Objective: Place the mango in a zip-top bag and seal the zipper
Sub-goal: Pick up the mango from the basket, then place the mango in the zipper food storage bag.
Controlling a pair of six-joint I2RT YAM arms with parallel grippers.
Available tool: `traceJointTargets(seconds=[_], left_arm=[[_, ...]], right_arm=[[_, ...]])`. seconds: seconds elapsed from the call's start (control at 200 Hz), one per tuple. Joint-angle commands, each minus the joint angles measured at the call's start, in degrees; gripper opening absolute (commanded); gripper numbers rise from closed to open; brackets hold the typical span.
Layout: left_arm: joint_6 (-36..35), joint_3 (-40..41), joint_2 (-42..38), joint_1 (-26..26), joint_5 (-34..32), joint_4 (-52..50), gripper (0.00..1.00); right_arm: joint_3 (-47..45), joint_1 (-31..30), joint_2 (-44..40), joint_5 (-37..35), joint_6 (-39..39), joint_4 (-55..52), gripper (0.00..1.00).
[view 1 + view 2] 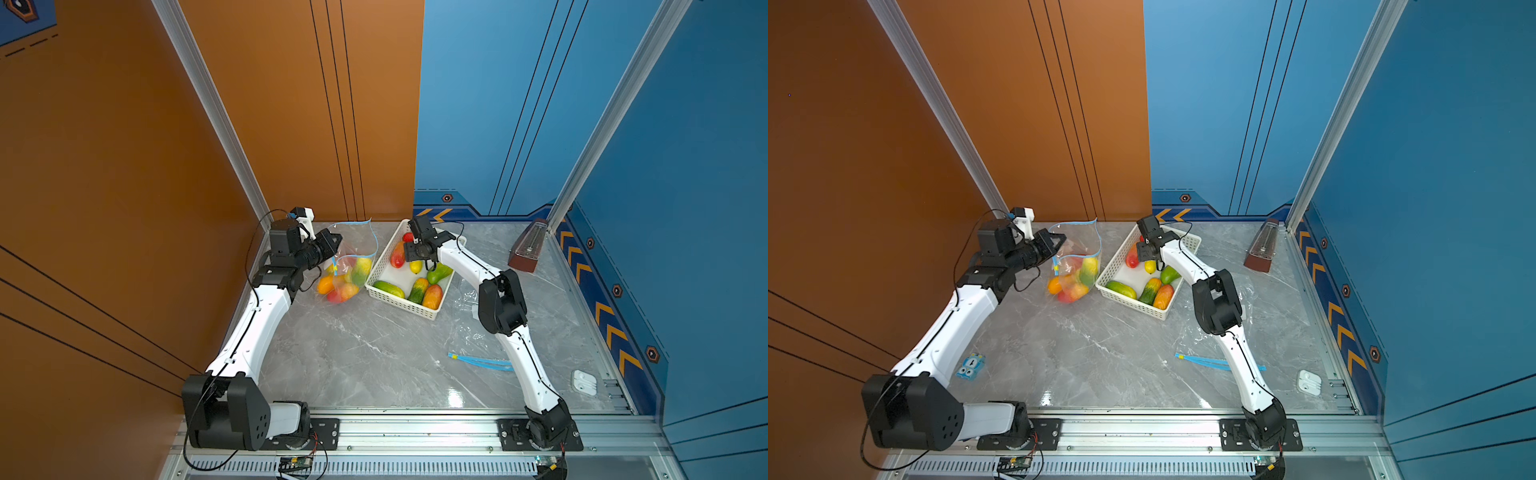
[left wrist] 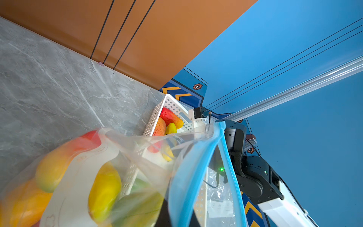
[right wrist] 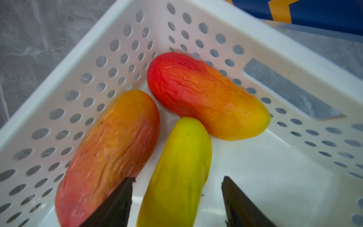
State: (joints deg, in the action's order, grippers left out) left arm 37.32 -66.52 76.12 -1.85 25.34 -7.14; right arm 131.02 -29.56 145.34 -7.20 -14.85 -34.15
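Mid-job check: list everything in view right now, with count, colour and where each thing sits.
bag: one, clear with blue zipper, open, far left, beside the basket
bagged mangoes: several, yellow, orange, red; exact count unclear
basket: one, white, far centre
basket mangoes: seven, red, orange, yellow, green
spare bag: one, clear with blue zipper, flat under the right arm
metronome: one, brown, far right
earbud case: one, white, near right
toy: one, blue, near left
table: one, grey marble
left gripper: shut on the bag's rim
right gripper: open, astride the yellow mango in the basket
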Motion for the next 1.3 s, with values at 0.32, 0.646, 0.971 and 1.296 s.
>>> traceJointTargets(seconds=[0.32,0.646,0.971,1.296], left_arm=[[-1.7,0.8,-0.2,0.2,0.8,0.6,0.00],[-2.1,1.2,0.9,0.2,2.5,0.8,0.00],[-2.0,0.8,1.8,0.0,3.6,1.3,0.00],[-1.5,0.9,1.9,0.2,4.4,1.5,0.00]], right_arm=[[6.2,0.3,1.7,0.3,-2.7,-9.1,0.38],[-19.5,-3.0,-30.5,9.6,-9.9,22.6,0.28],[-34.9,-13.0,-37.1,18.0,-14.4,57.1,0.28],[-28.5,-15.6,-29.1,20.4,-15.0,55.8,0.33]])
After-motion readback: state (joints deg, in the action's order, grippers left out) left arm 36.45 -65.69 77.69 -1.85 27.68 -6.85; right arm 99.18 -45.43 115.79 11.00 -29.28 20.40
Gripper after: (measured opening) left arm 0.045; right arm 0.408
